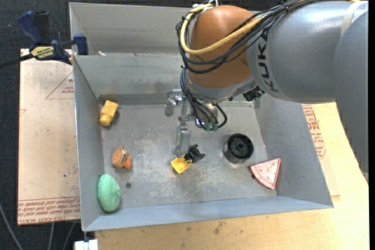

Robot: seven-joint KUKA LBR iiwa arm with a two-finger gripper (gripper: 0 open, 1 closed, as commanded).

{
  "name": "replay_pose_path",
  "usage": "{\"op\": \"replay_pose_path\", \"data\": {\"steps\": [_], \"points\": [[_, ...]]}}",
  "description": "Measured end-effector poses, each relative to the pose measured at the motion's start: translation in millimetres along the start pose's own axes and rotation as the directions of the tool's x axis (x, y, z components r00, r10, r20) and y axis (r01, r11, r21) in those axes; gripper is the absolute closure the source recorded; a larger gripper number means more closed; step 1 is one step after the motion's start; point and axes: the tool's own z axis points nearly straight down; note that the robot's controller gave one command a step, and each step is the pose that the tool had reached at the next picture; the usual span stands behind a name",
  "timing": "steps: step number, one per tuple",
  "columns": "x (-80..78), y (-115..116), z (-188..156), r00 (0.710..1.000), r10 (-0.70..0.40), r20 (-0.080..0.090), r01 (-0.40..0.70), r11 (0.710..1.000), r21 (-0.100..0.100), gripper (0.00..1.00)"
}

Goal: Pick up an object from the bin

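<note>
the approach step is judged to be in hand: the gripper (183, 146) is seen low, just above a small yellow-and-black toy (185, 161) on the middle floor of the bin (88, 103). how wide the gripper stands cannot be told. next, a firm closing round the toy's hard, angular, probably plastic body is called for.

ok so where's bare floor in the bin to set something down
Widest bare patch: mid-left floor, bordered by the yellow block, the orange lump and the small yellow-and-black piece. Also the front strip between the green oval and the pink wedge. Crowded: middle-right, around the black round part beside the arm.
</note>
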Motion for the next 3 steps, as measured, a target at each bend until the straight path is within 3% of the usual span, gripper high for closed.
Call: {"op": "replay_pose_path", "data": {"steps": [1,2,3], "points": [[-1.5,-1,-5,1.0,0.002,0.007,-0.002,1.0,-0.001,0.0],[31.1,-21,5,0.998,-0.055,0.012,0.055,0.999,-0.002,0.0],[36.8,-54,5,0.992,-0.127,0.003,0.127,0.992,0.0,0.0]]}}
